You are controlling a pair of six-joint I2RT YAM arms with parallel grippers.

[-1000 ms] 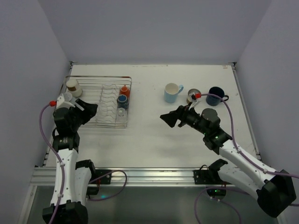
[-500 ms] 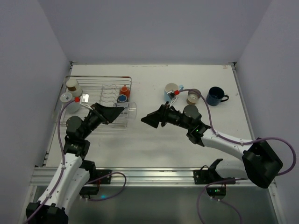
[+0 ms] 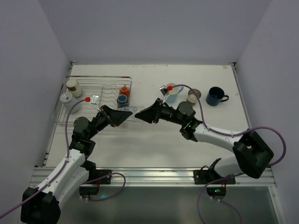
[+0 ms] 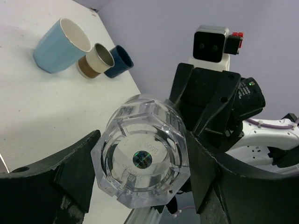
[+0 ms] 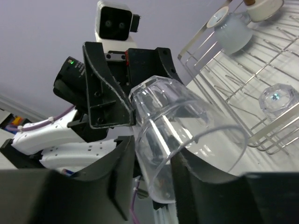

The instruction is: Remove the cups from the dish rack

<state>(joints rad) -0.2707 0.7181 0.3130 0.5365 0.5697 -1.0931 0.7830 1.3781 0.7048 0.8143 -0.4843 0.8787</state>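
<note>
The clear faceted glass tumbler (image 4: 142, 156) hangs in the air just off the right side of the silver wire dish rack (image 3: 100, 77), between the two arms. The left gripper (image 3: 124, 115) is clamped on its base end. The right gripper (image 3: 145, 113) brackets its mouth end, but I cannot tell whether those fingers press the wall yet. The danger, as I judge it, lies in the handover: if the left lets go before the right has a firm hold on the slick glass, the tumbler drops to the table. It lies on its side, long axis roughly level from arm to arm, thick base toward the left arm, open mouth toward the right.
</note>
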